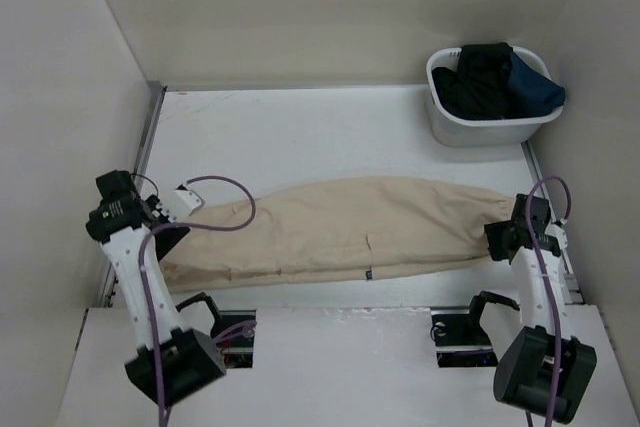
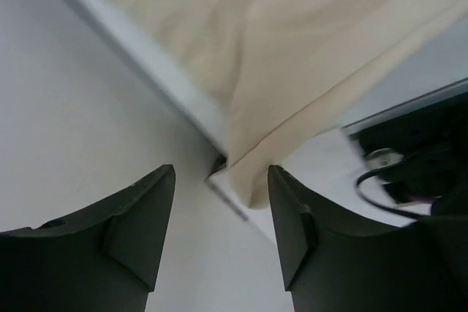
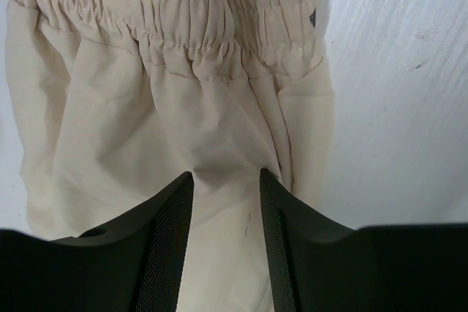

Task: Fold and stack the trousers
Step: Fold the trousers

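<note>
The beige trousers (image 1: 340, 227) lie flat across the table, folded lengthwise, with the leg ends at the left and the gathered waistband (image 3: 183, 27) at the right. My left gripper (image 1: 178, 219) hangs at the leg ends. In the left wrist view it (image 2: 221, 173) is open with nothing between its fingers, and the hem corner (image 2: 252, 173) lies just beyond the tips, over the table's edge. My right gripper (image 1: 497, 237) is at the waistband end. It (image 3: 227, 177) is open, its fingertips down on the cloth below the waistband, with cloth lying between them.
A white basket (image 1: 440, 122) stands at the back right, holding bundled black and navy garments (image 1: 495, 77). White walls close in the table on the left, back and right. Both arm bases and cables sit at the near edge.
</note>
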